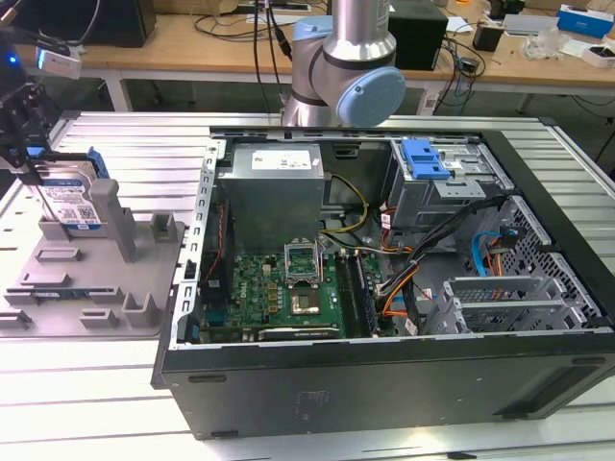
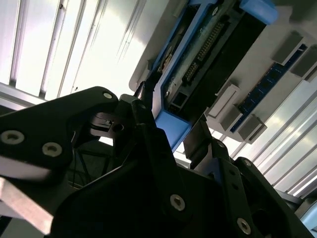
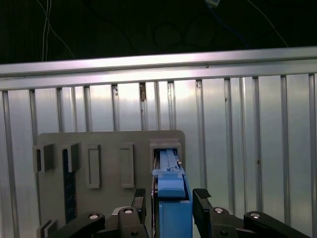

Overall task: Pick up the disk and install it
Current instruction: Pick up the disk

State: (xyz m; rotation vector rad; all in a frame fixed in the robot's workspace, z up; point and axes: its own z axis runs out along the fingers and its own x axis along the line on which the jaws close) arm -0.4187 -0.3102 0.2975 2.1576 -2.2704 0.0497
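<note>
The disk (image 1: 75,202) stands upright in a grey holder (image 1: 96,288) at the exterior view's left. The gripper (image 3: 171,197) has its jaws closely flanking the blue frame; they are open, not clamping it.

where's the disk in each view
exterior view: disk stands on edge in the grey holder, at the exterior view's left
first wrist view: disk edge-on, blue frame, at the holder's slot
second wrist view: disk's circuit-board side, blue-framed
shared landmark: the grey holder

Arm (image 1: 346,67) of silver tube, grey joints, pale-blue cap; black gripper (image 3: 171,201), silver screw heads
</note>
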